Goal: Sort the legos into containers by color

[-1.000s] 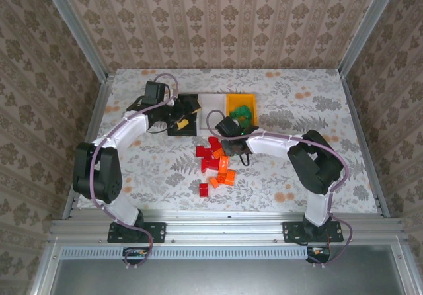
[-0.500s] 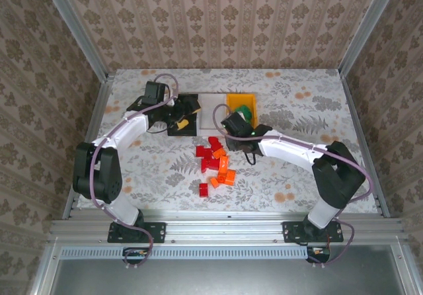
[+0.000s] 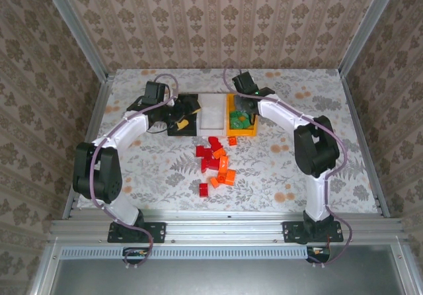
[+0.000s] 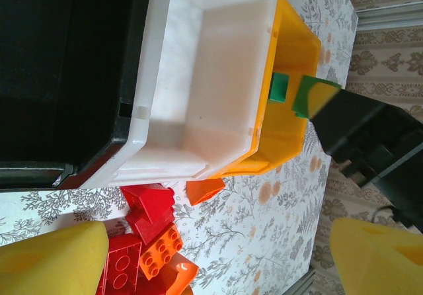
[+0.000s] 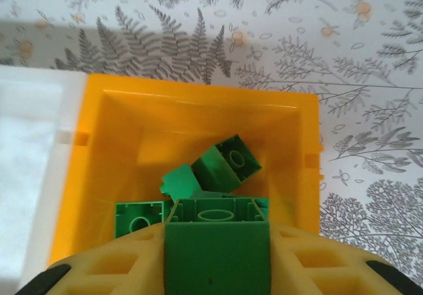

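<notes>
At 1 o'clock of the red/orange lego pile (image 3: 213,163), the yellow-orange bin (image 5: 198,113) has green bricks (image 5: 228,163) in it. Right above it the right gripper (image 5: 217,239) pinches another green brick (image 5: 218,265); the left gripper (image 4: 211,262) is spread wide.

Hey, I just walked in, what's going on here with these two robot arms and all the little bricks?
The arms are sorting toy bricks by colour into three bins. The right gripper holds a green brick above the yellow-orange bin, where several green bricks already lie. The left gripper hovers open near the black bin, holding nothing. The white bin looks empty. A pile of red and orange bricks is still on the table.
</notes>
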Available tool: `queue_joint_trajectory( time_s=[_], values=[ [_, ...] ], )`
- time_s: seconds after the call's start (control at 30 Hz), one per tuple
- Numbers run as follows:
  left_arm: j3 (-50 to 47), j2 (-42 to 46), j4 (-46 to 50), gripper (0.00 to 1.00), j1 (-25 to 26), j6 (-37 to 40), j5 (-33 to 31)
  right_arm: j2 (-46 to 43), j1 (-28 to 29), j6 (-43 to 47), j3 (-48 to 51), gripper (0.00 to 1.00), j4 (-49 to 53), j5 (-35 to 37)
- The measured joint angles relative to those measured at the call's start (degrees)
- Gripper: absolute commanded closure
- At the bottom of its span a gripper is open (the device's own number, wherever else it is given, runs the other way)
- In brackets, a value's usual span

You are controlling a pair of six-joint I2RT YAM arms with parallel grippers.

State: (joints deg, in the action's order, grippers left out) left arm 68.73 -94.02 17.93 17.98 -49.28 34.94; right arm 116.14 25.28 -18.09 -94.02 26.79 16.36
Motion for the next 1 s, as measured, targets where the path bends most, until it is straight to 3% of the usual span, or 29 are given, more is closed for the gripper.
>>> queue_joint_trajectory(
  time_s=[0.17, 0.3, 0.43, 0.63, 0.83, 1.0],
  values=[
    [0.0, -0.5, 0.0, 0.11, 0.0, 0.0, 0.0, 1.9, -0.2, 0.4, -1.6, 0.55, 2.1, -1.9],
    [0.0, -1.1, 0.0, 0.11, 0.0, 0.0, 0.0, 2.0, -0.2, 0.7, -2.8, 0.42, 2.2, -3.3],
    [0.0, -1.1, 0.0, 0.11, 0.0, 0.0, 0.0, 1.0, -0.1, 0.8, -1.0, 0.42, 2.2, -3.7],
    [0.1, -1.1, 0.9, 0.12, 0.2, 1.6, -0.6, -12.0, 1.3, -0.3, 12.5, 0.38, -0.7, -4.0],
    [4.6, -1.1, 7.7, 0.17, 2.3, 6.1, -4.7, -28.3, 5.2, -3.2, 28.5, 0.25, -8.7, -3.9],
    [12.6, -1.0, 16.4, 0.18, 6.1, 11.5, -11.6, -31.2, 7.6, -5.2, 35.2, 0.29, -12.5, -3.3]
  ],
)
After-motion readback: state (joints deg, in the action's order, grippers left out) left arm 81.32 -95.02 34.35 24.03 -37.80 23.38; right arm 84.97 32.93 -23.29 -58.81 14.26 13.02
